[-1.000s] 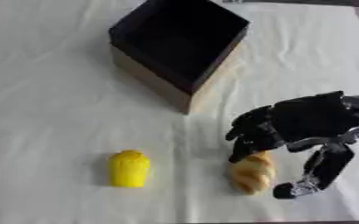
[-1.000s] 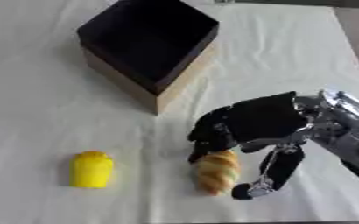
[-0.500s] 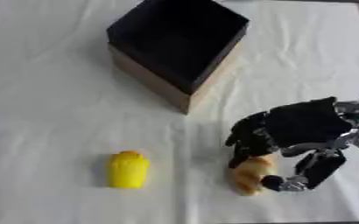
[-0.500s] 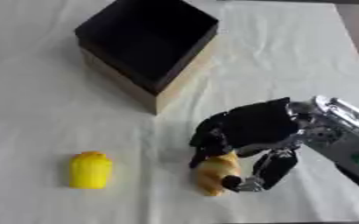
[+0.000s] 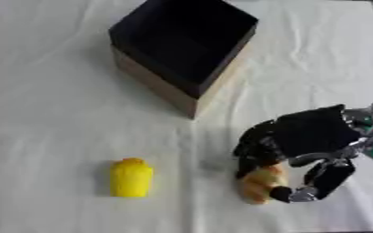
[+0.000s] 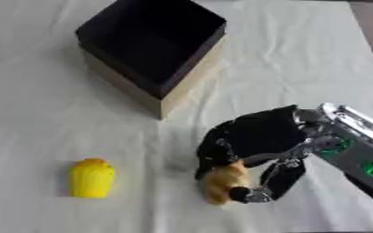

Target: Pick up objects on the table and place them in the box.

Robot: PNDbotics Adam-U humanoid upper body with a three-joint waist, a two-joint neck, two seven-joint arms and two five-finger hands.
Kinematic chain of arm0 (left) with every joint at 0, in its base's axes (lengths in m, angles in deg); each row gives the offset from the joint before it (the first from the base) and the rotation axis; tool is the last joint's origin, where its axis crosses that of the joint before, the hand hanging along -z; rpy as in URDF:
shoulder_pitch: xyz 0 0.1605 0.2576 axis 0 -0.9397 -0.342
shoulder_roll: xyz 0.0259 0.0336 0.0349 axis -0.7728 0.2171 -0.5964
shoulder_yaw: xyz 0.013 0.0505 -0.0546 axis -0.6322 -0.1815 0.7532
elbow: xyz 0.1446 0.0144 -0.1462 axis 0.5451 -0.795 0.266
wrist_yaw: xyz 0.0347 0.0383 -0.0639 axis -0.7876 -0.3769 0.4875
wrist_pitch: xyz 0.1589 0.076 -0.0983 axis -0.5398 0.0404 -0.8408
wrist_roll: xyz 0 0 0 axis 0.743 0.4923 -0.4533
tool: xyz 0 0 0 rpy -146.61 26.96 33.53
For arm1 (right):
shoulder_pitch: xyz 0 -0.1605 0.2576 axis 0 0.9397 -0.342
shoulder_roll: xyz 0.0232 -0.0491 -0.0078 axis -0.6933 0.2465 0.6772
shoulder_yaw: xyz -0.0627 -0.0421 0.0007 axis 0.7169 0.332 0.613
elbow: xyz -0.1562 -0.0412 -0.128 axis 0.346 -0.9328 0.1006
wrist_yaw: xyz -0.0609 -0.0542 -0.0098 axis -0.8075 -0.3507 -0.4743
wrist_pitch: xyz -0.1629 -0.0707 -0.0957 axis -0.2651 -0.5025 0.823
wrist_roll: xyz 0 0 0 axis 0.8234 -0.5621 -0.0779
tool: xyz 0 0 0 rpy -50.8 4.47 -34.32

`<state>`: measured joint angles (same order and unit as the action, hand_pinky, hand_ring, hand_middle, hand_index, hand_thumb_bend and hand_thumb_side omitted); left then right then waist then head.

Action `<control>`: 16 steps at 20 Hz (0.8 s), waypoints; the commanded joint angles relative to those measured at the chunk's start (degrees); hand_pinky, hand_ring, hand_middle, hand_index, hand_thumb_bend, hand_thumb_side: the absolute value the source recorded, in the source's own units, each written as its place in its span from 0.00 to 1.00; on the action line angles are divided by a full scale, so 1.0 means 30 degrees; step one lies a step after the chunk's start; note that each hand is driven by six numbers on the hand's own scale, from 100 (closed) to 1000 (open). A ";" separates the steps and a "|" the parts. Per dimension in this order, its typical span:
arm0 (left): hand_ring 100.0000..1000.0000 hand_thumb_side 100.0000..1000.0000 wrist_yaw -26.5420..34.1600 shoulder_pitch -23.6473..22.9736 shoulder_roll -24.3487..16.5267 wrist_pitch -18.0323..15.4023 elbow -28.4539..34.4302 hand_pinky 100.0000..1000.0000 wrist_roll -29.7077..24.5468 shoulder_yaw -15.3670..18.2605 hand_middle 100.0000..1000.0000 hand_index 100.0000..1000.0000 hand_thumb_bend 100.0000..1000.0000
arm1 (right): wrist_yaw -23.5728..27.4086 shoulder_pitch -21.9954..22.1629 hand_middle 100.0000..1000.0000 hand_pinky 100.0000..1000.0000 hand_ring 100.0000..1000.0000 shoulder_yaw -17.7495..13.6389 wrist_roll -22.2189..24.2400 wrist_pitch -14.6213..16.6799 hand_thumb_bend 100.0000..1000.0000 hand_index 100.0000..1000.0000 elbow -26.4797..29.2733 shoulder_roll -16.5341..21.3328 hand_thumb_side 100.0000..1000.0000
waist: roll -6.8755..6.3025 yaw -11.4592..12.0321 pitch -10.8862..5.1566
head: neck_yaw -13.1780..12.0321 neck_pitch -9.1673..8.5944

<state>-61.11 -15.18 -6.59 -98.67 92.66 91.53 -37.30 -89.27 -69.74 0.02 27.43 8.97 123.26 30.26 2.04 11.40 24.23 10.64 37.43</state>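
Near right of the box [image 5: 182, 45], my right hand [image 6: 257, 136] curls its fingers round the tan object [image 6: 221, 182] — yellow object [image 5: 132, 177] untouched, box seemingly empty.

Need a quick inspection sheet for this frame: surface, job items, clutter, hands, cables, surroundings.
Surface: white cloth, lightly creased, covering the table.
Job's things: open box with dark inside, far centre, nothing seen in it; yellow object lying near left; tan bread-like piece near right, on the cloth.
Clutter: nothing seen.
Hands: right hand over the bread-like piece, fingers curled around it, thumb at its near end; left hand not in view.
Cables: nothing seen.
Surroundings: dark strip past the cloth's far right edge; nothing else seen.
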 commanded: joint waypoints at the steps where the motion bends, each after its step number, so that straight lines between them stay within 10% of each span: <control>1: 0.81 0.56 0.0119 0.0105 -0.0227 -0.0008 0.0306 0.81 -0.0111 0.0036 0.77 0.87 0.15 | -0.0327 -0.0182 0.78 0.91 0.89 -0.0551 0.0903 0.1660 0.38 0.93 0.0301 0.0375 0.26 | -0.0078 0.0003 -0.0343 | 0.0005 -0.0191; 16: 0.81 0.57 0.0215 0.0083 -0.0115 0.0002 0.0306 0.82 -0.0324 -0.0084 0.77 0.87 0.14 | -0.3466 -0.0272 0.76 0.88 0.87 -0.0657 -0.1239 0.1549 0.39 0.89 -0.0375 -0.0002 0.34 | -0.0142 0.0075 -0.0229 | 0.0001 -0.0368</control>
<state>-60.62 -15.22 -6.11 -98.64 92.66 90.77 -37.66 -98.52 -70.26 -1.64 23.51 12.66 122.27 29.60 1.83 11.59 24.64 10.66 37.14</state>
